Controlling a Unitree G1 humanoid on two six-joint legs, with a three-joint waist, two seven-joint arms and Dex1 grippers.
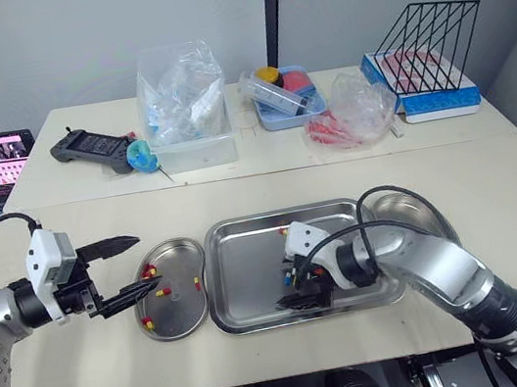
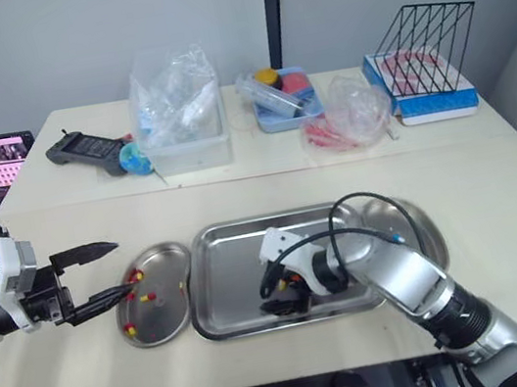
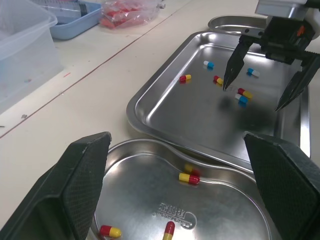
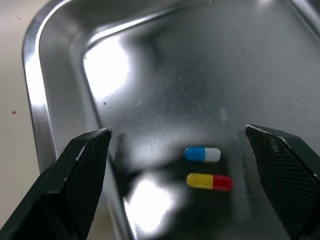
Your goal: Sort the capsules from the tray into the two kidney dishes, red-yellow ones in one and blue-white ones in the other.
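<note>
My right claw (image 4: 177, 131) is opened wide and holds nothing. It hangs low over the near part of the metal tray (image 1: 244, 228), close to the tray's near rim. Looking along its two fingers, I see a blue-white capsule (image 4: 202, 154) and a red-yellow capsule (image 4: 209, 181) lying side by side on the tray floor, in the gap between the fingers. The fingers are on either side of them and do not touch them. I cannot tell if the tips touch the tray floor.

A few more capsules lie loose on the tray near that claw, some red-yellow (image 3: 185, 78) and some blue-white (image 3: 209, 64).

My left claw (image 1: 146, 262) is opened wide too and is empty. It hovers at the outer edge of the left kidney dish (image 1: 187, 315), with one finger tip over the dish's rim. That dish sits just beside the tray's left end and has several red-yellow capsules (image 3: 189, 178) in it. The right kidney dish (image 1: 422, 211) sits by the tray's right end, partly behind my right arm.
</note>
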